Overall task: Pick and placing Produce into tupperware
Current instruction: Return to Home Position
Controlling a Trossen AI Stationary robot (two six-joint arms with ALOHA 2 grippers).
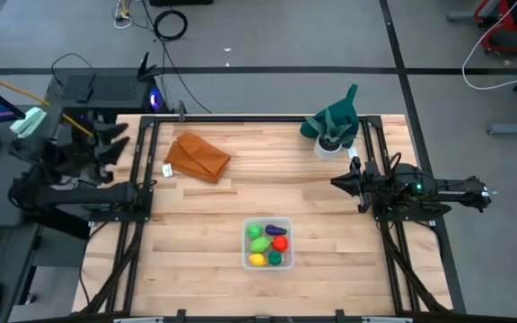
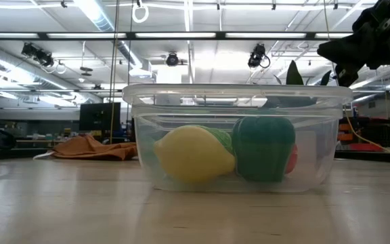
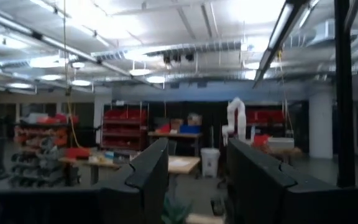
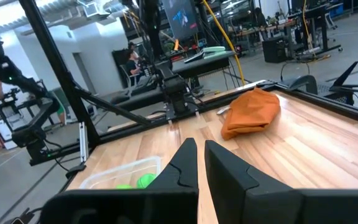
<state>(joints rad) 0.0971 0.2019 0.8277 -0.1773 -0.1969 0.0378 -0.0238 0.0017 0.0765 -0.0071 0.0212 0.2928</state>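
Note:
The clear tupperware [image 1: 267, 222] stands on the wooden table near its front edge. The produce lies inside it: a yellow piece [image 2: 193, 154], a dark green one [image 2: 263, 148], a red one [image 1: 281, 242], two light green ones [image 1: 258, 242] and a purple one [image 1: 275, 231]. My left gripper [image 3: 197, 180] is drawn back past the table's left edge [image 1: 117, 144], tipped up toward the room, open with nothing between its fingers. My right gripper [image 4: 201, 155] hangs at the table's right side [image 1: 337, 182], level, shut and holding nothing, well clear of the tub.
An orange-brown cloth [image 1: 197, 157] lies at the far left of the table. A green plant in a white pot [image 1: 330, 135] sits at the far right corner. Black frame rails [image 1: 142, 179] run along the table's left and right sides.

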